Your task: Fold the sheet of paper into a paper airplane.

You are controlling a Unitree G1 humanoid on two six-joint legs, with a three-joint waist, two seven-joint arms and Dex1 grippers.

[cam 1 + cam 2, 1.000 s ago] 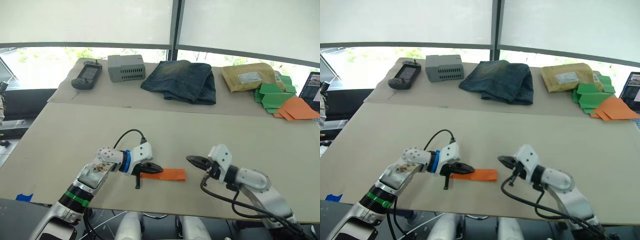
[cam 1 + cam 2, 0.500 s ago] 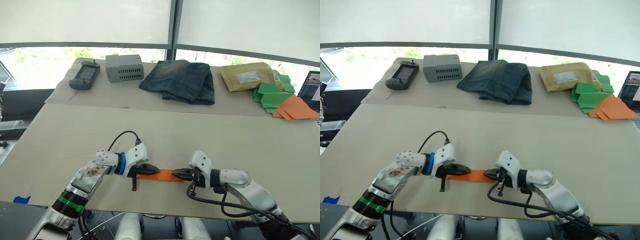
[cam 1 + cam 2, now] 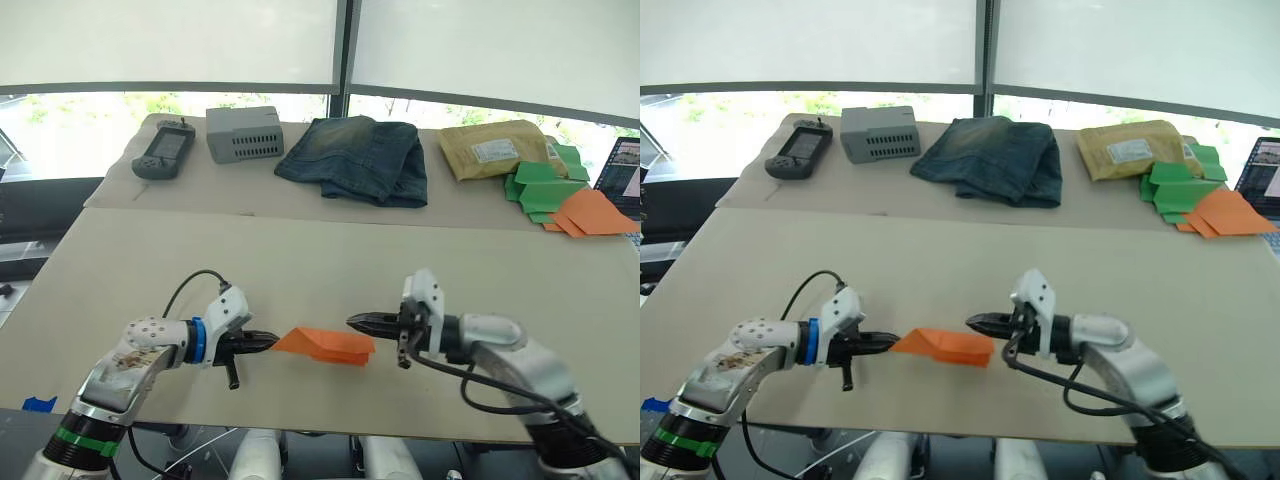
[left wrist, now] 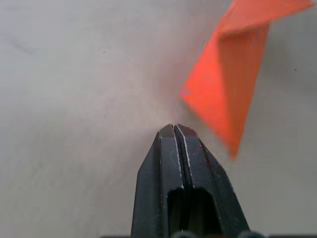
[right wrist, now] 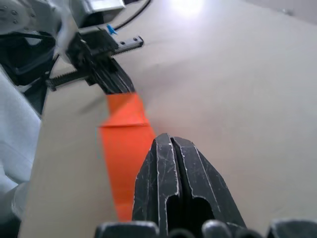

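- We count one sheet of paper (image 3: pixel 326 344), folded to a narrow orange wedge, lying near the table's (image 3: pixel 300 260) front edge between our two grippers.
- Our left gripper (image 3: pixel 268 342) has its fingers pressed together, tips at the wedge's pointed end and clamping nothing.
- Our right gripper (image 3: pixel 356 321) is likewise closed and empty, tips at the blunt end.
- Along the far edge we count one handheld device (image 3: pixel 161 148), one grey box (image 3: pixel 243 133), one pair of folded jeans (image 3: pixel 358 158), one tan envelope (image 3: pixel 492 150), then green paper pieces (image 3: pixel 538 185) and orange pieces (image 3: pixel 590 212) at the far right corner.
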